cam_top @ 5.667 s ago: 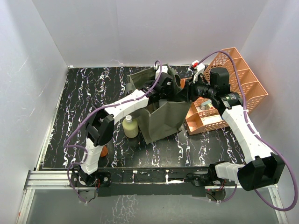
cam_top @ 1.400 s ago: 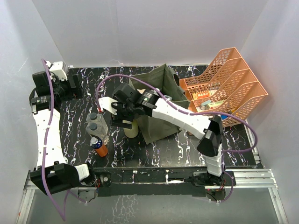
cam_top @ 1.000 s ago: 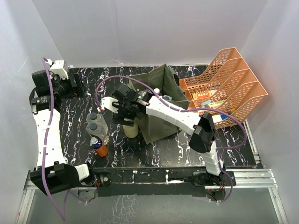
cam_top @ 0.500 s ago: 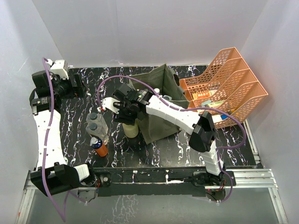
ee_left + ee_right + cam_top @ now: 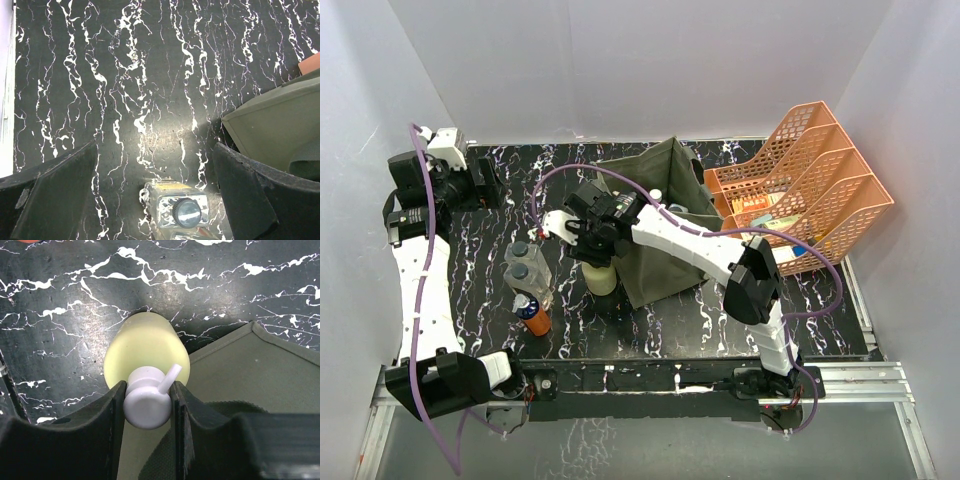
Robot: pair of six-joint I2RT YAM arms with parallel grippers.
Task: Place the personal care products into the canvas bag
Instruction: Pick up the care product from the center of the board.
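Observation:
A pale yellow bottle with a white pump top stands on the table against the left side of the olive canvas bag. My right gripper reaches down over it, and both fingers touch the sides of the pump top. Two clear bottles with black caps and an orange bottle stand to the left. My left gripper hangs open at the far left. In its wrist view the gripper is above the table, with a clear bottle below it.
An orange lattice tray organizer with small items stands at the back right, beside the bag. A white cap shows inside the bag's open top. The bag's corner shows in the left wrist view.
My right gripper's jaws have closed onto the yellow bottle's pump top. The left arm has moved up and over to the far left, and its gripper has opened wide.

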